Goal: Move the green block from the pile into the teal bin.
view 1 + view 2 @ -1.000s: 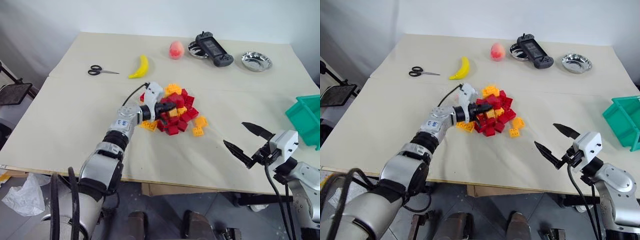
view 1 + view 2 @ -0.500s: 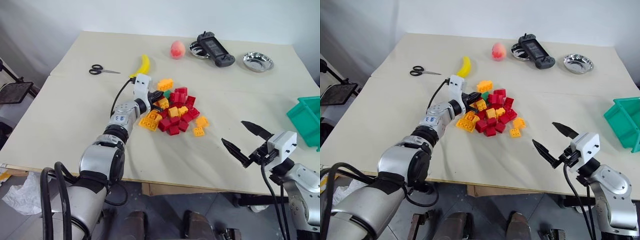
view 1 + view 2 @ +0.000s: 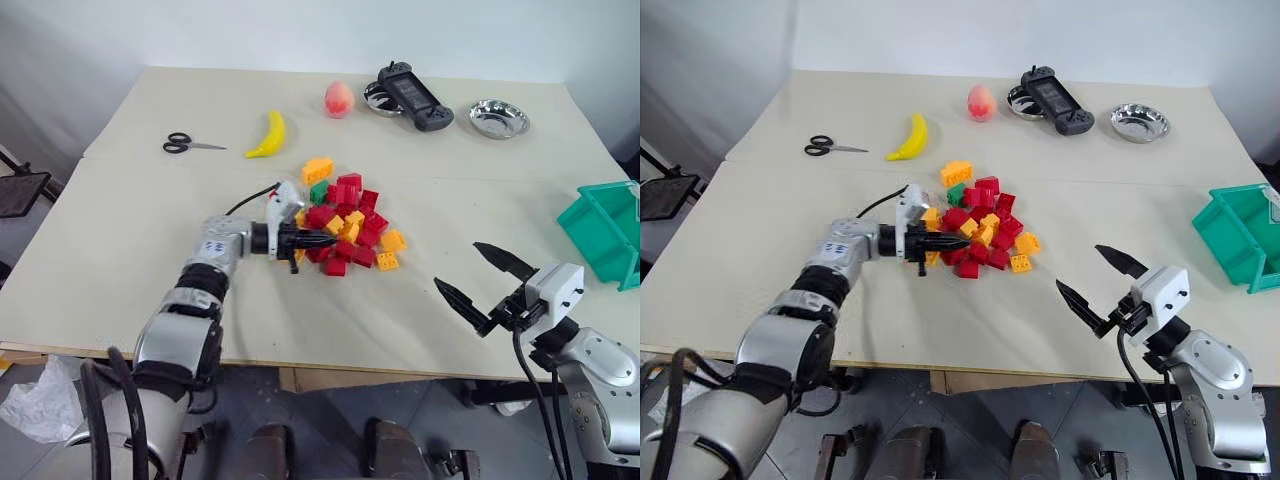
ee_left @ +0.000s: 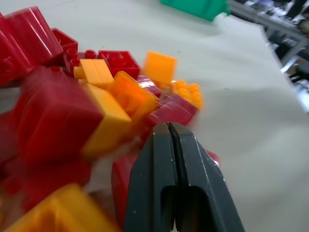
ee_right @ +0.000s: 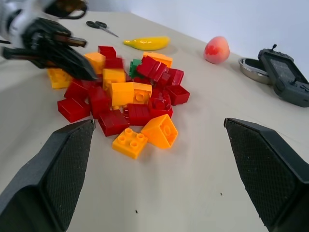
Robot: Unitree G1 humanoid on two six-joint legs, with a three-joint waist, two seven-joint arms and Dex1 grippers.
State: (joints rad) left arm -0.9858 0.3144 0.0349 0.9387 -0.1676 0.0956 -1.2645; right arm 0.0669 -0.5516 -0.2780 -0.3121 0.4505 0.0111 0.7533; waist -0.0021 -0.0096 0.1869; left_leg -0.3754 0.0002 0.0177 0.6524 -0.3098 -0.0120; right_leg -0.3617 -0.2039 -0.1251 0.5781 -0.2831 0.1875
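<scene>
L gripper (image 3: pixel 952 242) has its fingers pressed together w/ nothing between them, tips lying low and level, poked into the near-left edge of the pile (image 3: pixel 978 228) among red and orange-yellow bricks (looks like nudging or raking, not a grasp). R gripper (image 3: pixel 1092 282) hangs spread wide over bare table (image 3: pixel 790 200) at the front right, well apart from the bricks and holding nothing.

Green block (image 3: pixel 956 194) sits at the pile's far-left edge, just beside an orange-yellow brick (image 3: pixel 957 172) and touching red ones; its top is exposed, not buried. It's beyond the L fingertips, not touched by them. Teal bin (image 3: pixel 1238 234) stands at the table's right edge, well apart from the pile; whether anything lies in it can't be told.

Progress, judging from this: nothing delivered yet. Block not grasped or lifted. Left to do: open a gripper, take the block, carry across to the bin, drop.
</scene>
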